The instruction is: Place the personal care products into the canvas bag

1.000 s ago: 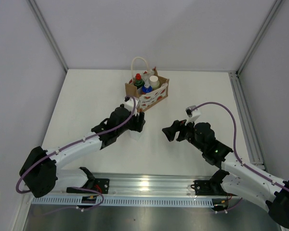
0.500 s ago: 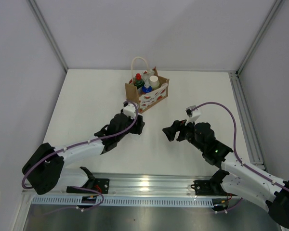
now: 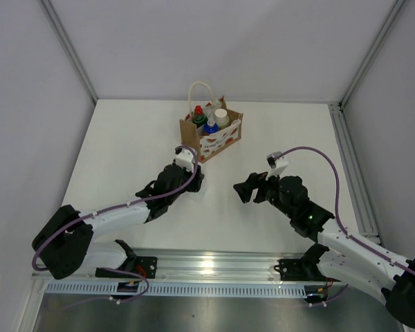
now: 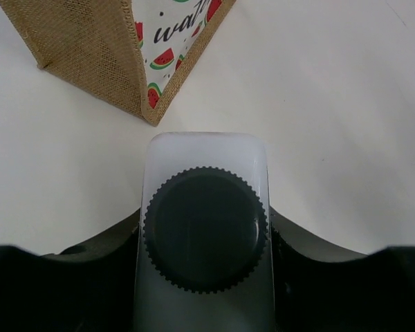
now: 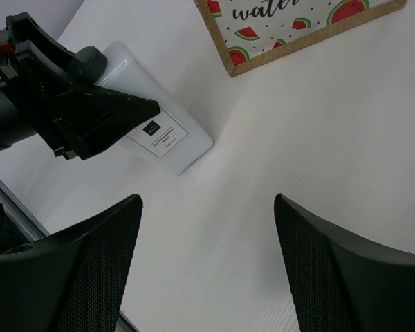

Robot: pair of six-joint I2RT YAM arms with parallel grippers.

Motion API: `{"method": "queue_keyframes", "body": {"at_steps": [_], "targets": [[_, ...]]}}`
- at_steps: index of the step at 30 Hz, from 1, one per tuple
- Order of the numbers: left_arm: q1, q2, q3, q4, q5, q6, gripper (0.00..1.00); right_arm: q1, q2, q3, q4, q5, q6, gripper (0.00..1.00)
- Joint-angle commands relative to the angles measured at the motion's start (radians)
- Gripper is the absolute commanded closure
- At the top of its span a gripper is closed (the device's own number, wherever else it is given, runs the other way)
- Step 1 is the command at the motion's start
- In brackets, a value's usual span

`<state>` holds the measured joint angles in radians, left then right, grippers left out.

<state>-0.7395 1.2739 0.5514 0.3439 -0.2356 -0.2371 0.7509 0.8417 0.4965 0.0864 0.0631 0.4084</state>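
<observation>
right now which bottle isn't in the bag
The translucent white bottle with the black cap, clamped in the left gripper near the canvas bag; the other three bottles stand inside it.

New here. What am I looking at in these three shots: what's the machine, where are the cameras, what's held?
Two robot arms bolted to a white table. The wide picture is from a fixed camera above and behind them; the other two come from cameras on each wrist. The left gripper is shut on a translucent white bottle with a black cap. The right gripper is open, empty. The watermelon-print canvas bag holds three more bottles.
</observation>
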Motion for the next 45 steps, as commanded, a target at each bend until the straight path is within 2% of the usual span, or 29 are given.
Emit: {"method": "queue_keyframes", "body": {"at_steps": [1, 8, 9, 11, 15, 16, 21, 29, 32, 37, 42, 45], "targets": [[-0.003, -0.06, 0.054, 0.024, -0.042, -0.022, 1.0, 0.005, 0.002, 0.045, 0.024, 0.007, -0.013, 0.19], [0.002, -0.11, 0.274, -0.15, -0.036, 0.067, 1.0, 0.005, -0.026, 0.043, 0.024, -0.014, 0.003, 0.19], [0.005, -0.101, 0.363, -0.204, -0.031, 0.08, 1.0, 0.005, -0.032, 0.045, 0.019, -0.016, 0.003, 0.19], [0.018, -0.091, 0.418, -0.259, -0.015, 0.116, 1.0, 0.005, -0.039, 0.048, 0.016, -0.017, 0.006, 0.19], [0.054, -0.059, 0.632, -0.338, 0.059, 0.143, 1.0, 0.005, -0.059, 0.043, 0.016, -0.019, 0.012, 0.19], [0.061, -0.044, 0.722, -0.362, 0.071, 0.153, 1.0, 0.005, -0.059, 0.043, 0.015, -0.016, 0.013, 0.19], [0.121, 0.028, 0.935, -0.445, 0.134, 0.185, 1.0, 0.005, -0.049, 0.042, 0.021, -0.022, 0.024, 0.19], [0.169, 0.272, 1.319, -0.461, 0.194, 0.35, 1.0, 0.007, -0.061, 0.039, 0.036, -0.078, 0.05, 0.19], [0.173, 0.346, 1.355, -0.415, 0.219, 0.407, 1.0, 0.005, -0.059, 0.036, 0.039, -0.085, 0.056, 0.19], [0.189, 0.573, 1.551, -0.421, 0.193, 0.461, 1.0, 0.005, -0.05, 0.04, 0.038, -0.086, 0.049, 0.19], [0.198, 0.682, 1.585, -0.315, 0.174, 0.502, 1.0, 0.007, -0.041, 0.042, 0.03, -0.063, 0.033, 0.19], [0.203, 0.76, 1.662, -0.325, 0.157, 0.527, 1.0, 0.005, -0.033, 0.045, 0.026, -0.063, 0.024, 0.19]]}}
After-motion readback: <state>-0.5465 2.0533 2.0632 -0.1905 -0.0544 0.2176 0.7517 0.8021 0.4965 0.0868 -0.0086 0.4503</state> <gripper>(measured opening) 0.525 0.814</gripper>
